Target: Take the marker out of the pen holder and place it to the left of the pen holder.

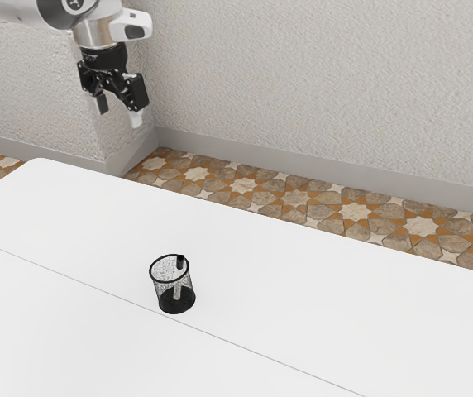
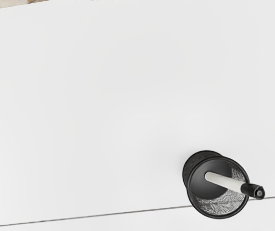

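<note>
"White table (image 1: 344, 314), smooth, with a rounded corner near nine o'clock in the exterior view. Textured pale wall (image 1: 327, 91) at one, gray baseboard (image 1: 319, 175), and patterned tile floor (image 1: 294, 198), brown and cream, past the table's far edge."

"Any writing?"

"One round mark (image 1: 74, 3) on the white robot arm (image 1: 21, 10), at eleven o'clock. It is partly cut off, and I can't read it."

"And the marker?"

"Standing tilted inside the pen holder (image 1: 176, 310), at seven o'clock on the table. The marker (image 2: 226, 182) has a pale body and a black end that pokes over the rim, toward one o'clock of the holder's mouth in the exterior view."

"What surrounds it?"

"A round black mesh wall with a dark rim. The marker's pale end is down inside, so the mesh encloses its lower part on every side."

"Where is the gripper?"

"Between ten and eleven o'clock, black, raised and well apart from the holder. Gripper (image 1: 119, 111) fingers stand spread, with a gap between them."

"Edges?"

"That far edge slants from nine-thirty to past three. A thin dark seam (image 1: 261, 353) crosses the tabletop, passing just beside the holder's base. White surface extends around the holder at twelve, three, six and nine."
</note>
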Robot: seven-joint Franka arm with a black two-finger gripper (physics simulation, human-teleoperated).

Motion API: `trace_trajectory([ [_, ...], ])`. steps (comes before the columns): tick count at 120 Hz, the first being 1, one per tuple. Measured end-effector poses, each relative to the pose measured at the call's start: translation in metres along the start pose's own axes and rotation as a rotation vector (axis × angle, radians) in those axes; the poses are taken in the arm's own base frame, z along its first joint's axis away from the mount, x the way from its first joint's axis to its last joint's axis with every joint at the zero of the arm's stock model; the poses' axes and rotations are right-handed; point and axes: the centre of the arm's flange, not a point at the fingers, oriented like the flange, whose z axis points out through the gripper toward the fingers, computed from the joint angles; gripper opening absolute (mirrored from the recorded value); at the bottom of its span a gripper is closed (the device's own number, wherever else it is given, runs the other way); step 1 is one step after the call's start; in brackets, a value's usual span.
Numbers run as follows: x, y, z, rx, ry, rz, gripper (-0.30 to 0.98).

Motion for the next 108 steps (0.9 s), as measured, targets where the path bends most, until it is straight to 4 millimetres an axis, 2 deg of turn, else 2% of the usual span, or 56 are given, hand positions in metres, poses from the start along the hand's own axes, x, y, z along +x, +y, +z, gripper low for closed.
trace_trajectory([
  [21, 0.000, 0.001, 0.003, 0.000, -0.007, 0.021, 0.69],
  [36, 0.007, 0.030, 0.010, -0.006, -0.015, 0.093, 0.69],
  [57, 0.027, 0.072, 0.073, -0.025, -0.039, 0.331, 0.69],
  [63, 0.033, 0.078, 0.092, -0.025, -0.048, 0.389, 0.69],
  [78, 0.044, 0.095, 0.116, -0.001, -0.059, 0.526, 0.69],
  [86, 0.041, 0.103, 0.136, -0.005, -0.091, 0.586, 0.69],
  [97, 0.029, 0.126, 0.166, -0.026, -0.133, 0.680, 0.69],
  [108, 0.017, 0.129, 0.192, -0.044, -0.170, 0.729, 0.69],
])
